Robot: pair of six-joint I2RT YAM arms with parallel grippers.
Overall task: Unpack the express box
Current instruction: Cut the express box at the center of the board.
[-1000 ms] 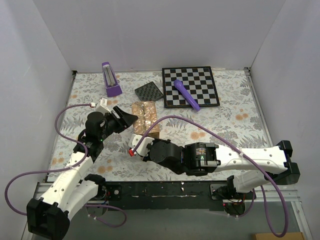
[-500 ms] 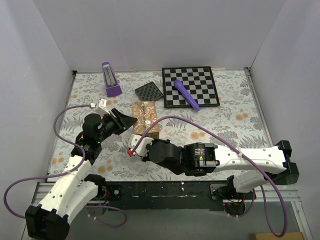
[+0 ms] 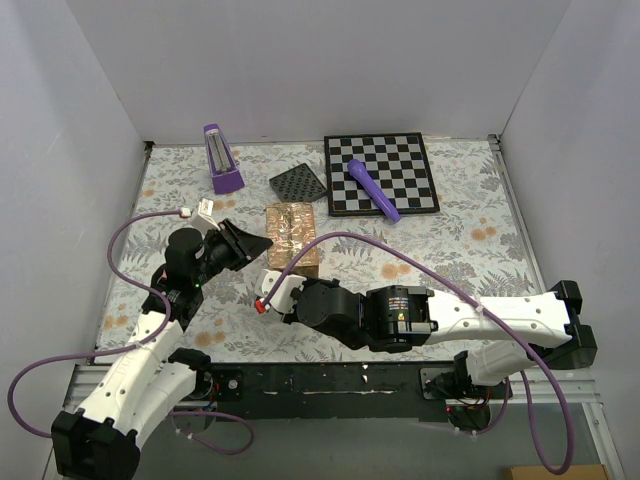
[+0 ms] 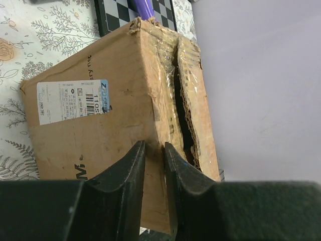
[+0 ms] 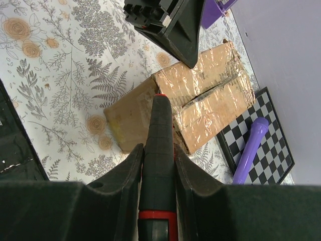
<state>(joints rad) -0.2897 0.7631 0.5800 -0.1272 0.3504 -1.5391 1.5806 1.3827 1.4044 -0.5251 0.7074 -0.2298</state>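
The express box [image 3: 291,233] is a brown carton with glossy tape. It lies on the floral table, mid-left. In the left wrist view the express box [image 4: 115,125] shows a white label and a torn, gaping top seam. My left gripper [image 3: 260,241] is at the box's left side, fingers nearly together with the box's edge between them [image 4: 154,146]. My right gripper [image 3: 273,291] is just in front of the box and is shut on a black tool with a red band [image 5: 160,150]. The tool's tip is at the near edge of the taped top [image 5: 205,90].
A chessboard [image 3: 400,150] lies at the back with a purple cylinder [image 3: 372,188] on it. A black perforated square [image 3: 298,183] and a purple stand [image 3: 222,160] are behind the box. White walls enclose the table on three sides.
My left arm has shifted slightly and its wrist has turned a little beside the box. The right arm and the box have not moved.
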